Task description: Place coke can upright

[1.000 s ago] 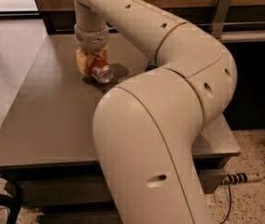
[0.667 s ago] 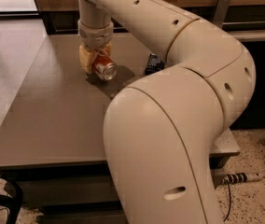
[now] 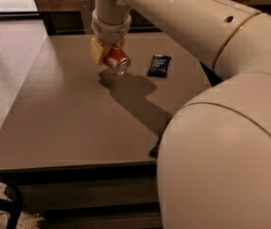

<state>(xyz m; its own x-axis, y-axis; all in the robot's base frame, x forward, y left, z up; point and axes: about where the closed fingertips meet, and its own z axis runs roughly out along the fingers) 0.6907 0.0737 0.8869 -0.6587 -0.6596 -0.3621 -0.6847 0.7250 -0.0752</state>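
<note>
The coke can is red-orange with a silver end facing the camera. It is tilted on its side in the air, a little above the grey table. My gripper hangs from the white arm at the table's far middle and is shut on the can, its yellowish fingers on either side. The can's shadow falls on the table just below and to the right.
A flat dark snack packet lies on the table to the right of the can. My arm's large white elbow fills the right foreground and hides the table's right side. A wooden cabinet wall stands behind the table.
The gripper has lifted the can off the table and carried it right, toward the table's middle. The arm has swung aside and the dark packet now shows.
</note>
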